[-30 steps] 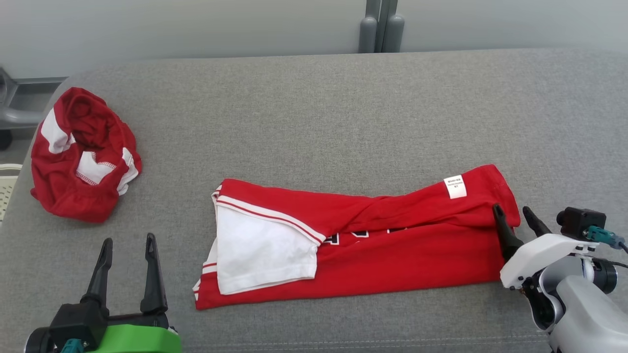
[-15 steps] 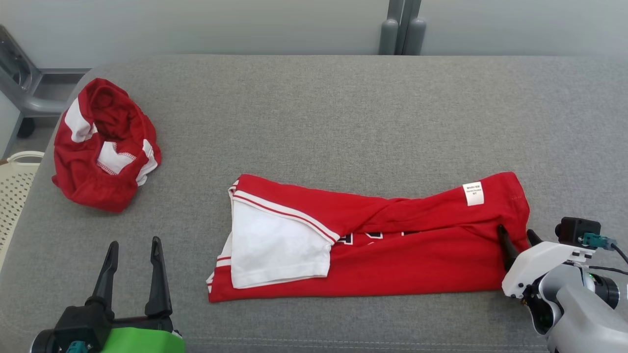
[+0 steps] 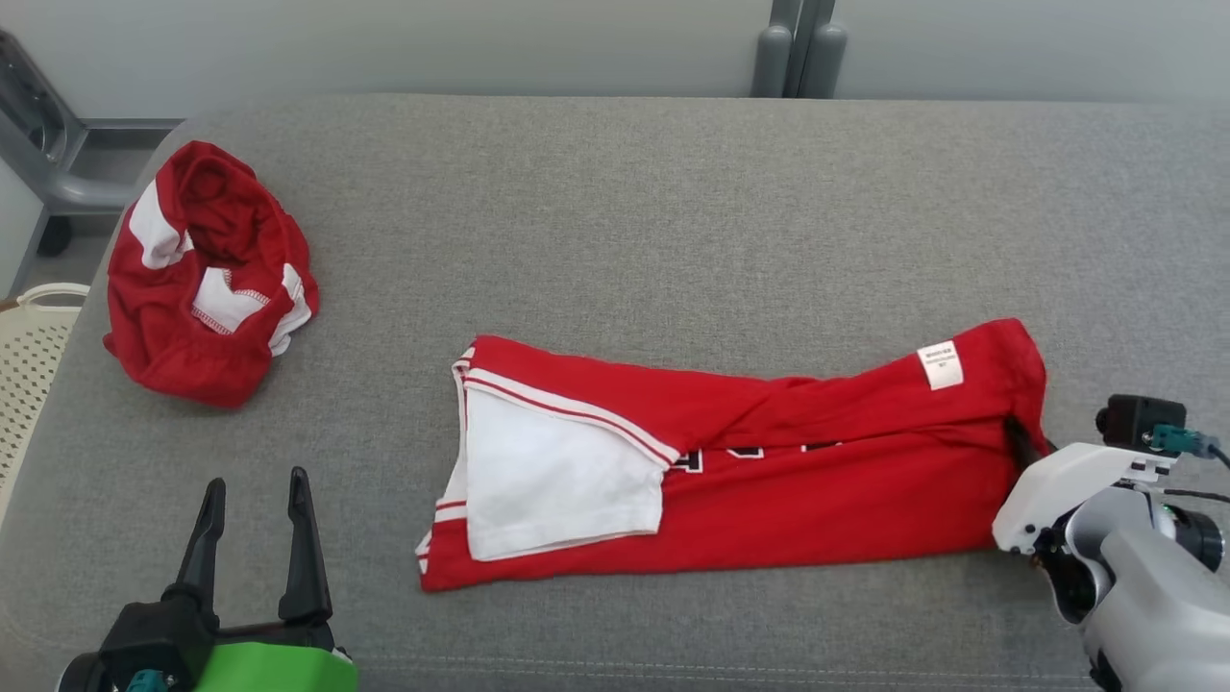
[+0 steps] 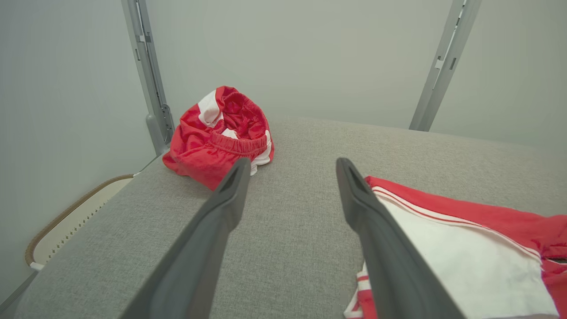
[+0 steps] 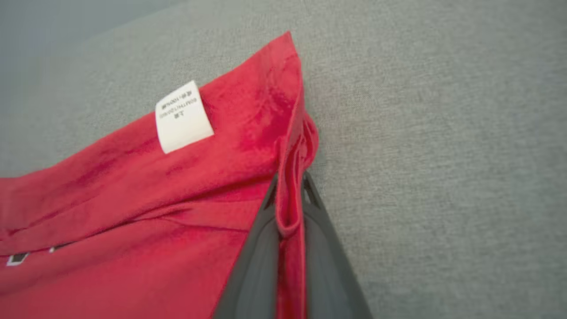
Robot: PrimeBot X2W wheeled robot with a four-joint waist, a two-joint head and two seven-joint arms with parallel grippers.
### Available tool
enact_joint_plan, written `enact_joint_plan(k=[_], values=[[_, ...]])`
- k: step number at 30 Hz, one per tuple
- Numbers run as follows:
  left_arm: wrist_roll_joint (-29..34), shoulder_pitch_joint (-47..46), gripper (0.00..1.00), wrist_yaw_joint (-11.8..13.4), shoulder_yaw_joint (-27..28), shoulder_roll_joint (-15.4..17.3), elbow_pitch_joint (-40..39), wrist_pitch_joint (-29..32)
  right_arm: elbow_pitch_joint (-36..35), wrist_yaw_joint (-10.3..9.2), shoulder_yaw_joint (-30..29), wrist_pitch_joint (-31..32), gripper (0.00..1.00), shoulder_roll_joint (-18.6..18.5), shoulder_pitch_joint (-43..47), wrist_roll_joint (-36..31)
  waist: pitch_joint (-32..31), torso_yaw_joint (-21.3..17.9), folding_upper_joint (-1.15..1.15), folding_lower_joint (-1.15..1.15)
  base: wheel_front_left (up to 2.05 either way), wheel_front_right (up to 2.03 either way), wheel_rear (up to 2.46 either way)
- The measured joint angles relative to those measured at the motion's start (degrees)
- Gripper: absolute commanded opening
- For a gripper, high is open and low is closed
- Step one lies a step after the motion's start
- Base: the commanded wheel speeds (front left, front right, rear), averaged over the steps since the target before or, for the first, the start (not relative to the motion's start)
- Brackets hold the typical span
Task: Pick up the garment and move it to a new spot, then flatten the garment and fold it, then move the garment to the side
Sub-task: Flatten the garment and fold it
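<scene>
- The shirt is lying folded lengthwise across the cushion.
- My right gripper is pinching its right hem, fingers clamped on fabric.
- My left gripper is hovering spread wide, holding nothing.
- The shorts are sitting crumpled far left.

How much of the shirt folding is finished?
Done: the red shirt lies flat, folded lengthwise into a long strip. In hand: the right end effector pinches its right edge; the left end effector is open, apart. Left: probably folding it shorter, then moving it aside.
</scene>
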Motion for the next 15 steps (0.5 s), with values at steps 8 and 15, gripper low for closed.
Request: enact_joint_plan(k=[8,15], values=[[-0.4,0.0,1.0,0.5,-0.6,0.0,-0.1,0.0,0.2,0.01,-0.6,-1.3,0.0,-6.6,-2.3,0.4,0.1,-2.2,0.0,0.0,0.0,0.0,0.0],[-0.6,-0.1,1.0,0.7,-0.7,0.0,-0.1,0.0,-3.9,-0.01,-0.5,-1.2,0.0,-8.9,-3.6,3.0,0.3,-4.3,0.0,0.0,0.0,0.0,0.0]])
